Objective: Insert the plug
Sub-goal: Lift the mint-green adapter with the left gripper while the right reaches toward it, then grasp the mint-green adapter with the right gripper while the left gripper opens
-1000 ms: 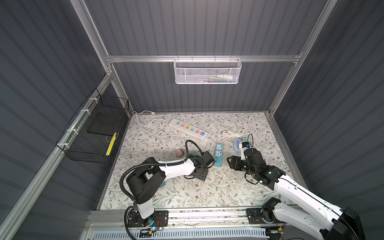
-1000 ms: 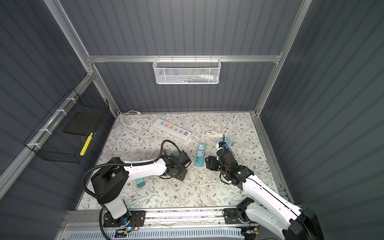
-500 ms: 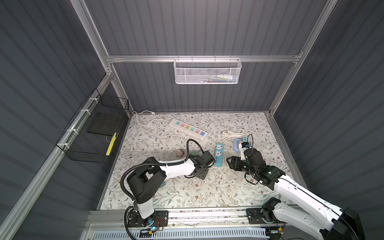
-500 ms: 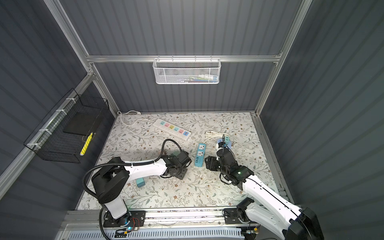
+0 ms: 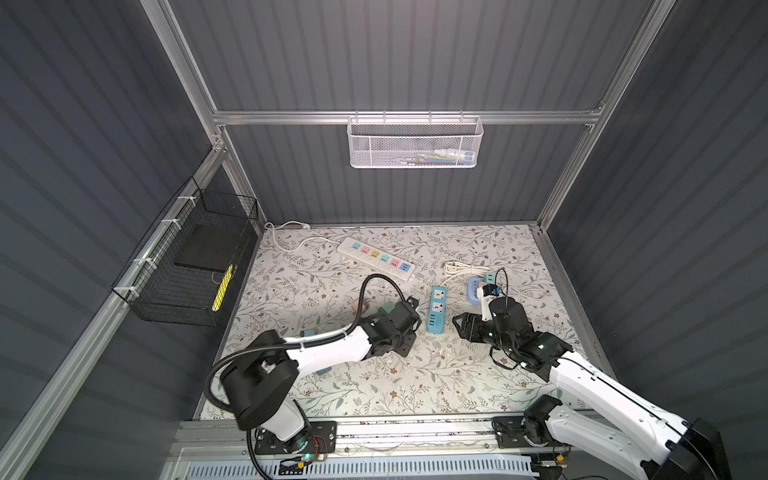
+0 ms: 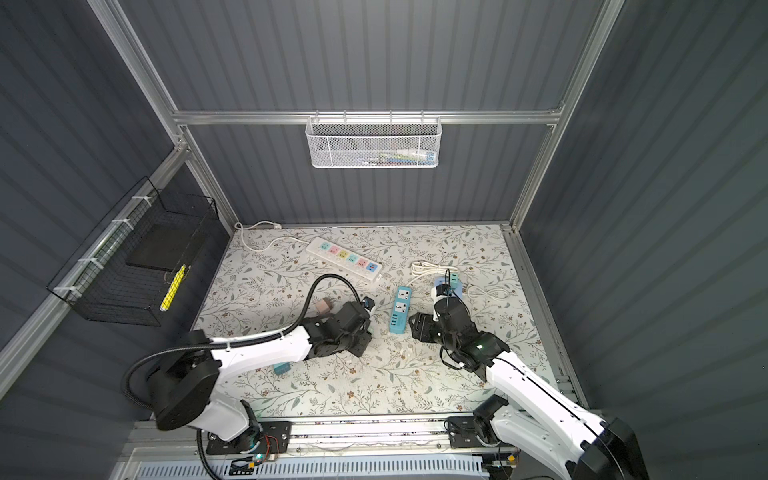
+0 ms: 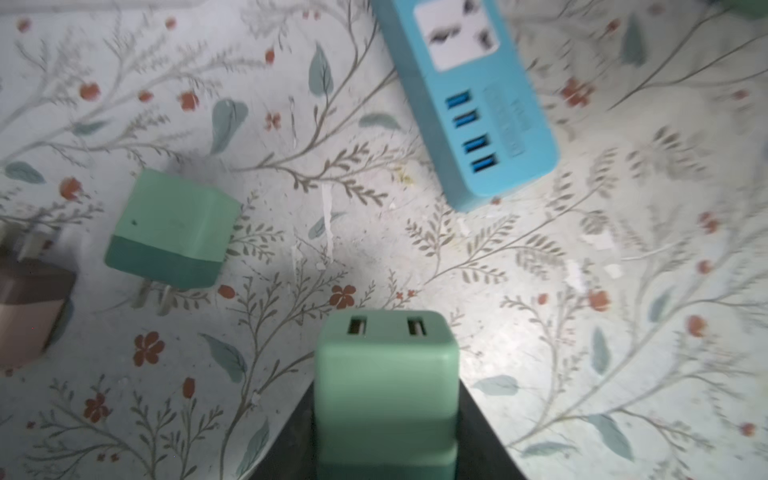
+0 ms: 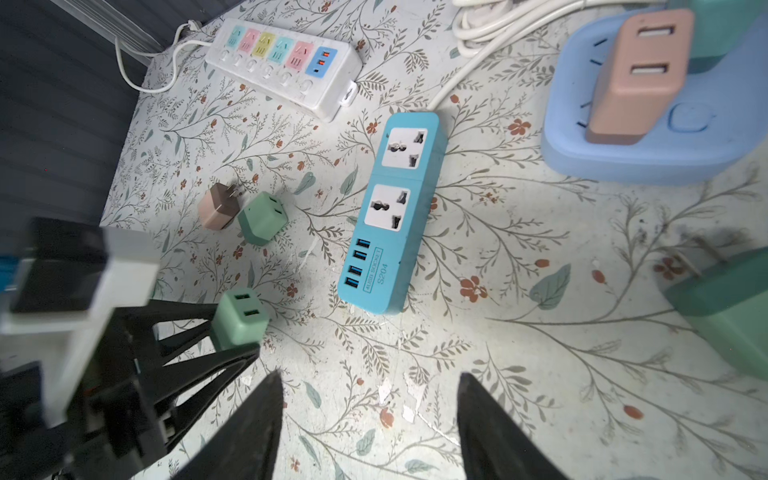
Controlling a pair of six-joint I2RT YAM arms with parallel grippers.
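A: Surfaces, quick?
B: There was a floral-print mat (image 5: 316, 286), smooth and scuffed. On it lay a long white plastic strip (image 5: 376, 259) with pastel sockets. Next was a shorter sky-blue strip (image 8: 392, 212) with rounded ends, two white universal outlets and four blue USB ports.
A: Any text?
B: The blue one read "4USB SOCKET S204".
A: Fingers?
B: The left gripper (image 8: 239, 332) was clamped on the mint-green plug (image 7: 386, 374). That was a matte rounded cube with a darker base band and two USB slots facing out. It sat near the blue strip's USB end, apart from it. Lifted or on the mat, I couldn't tell. The right gripper (image 8: 370, 376) had its black tapered fingers (image 8: 262, 424) spread, gripping nothing.
A: Loose bits?
B: Another green cube (image 7: 174, 232) with metal prongs lay beside a brown one (image 8: 216, 208).
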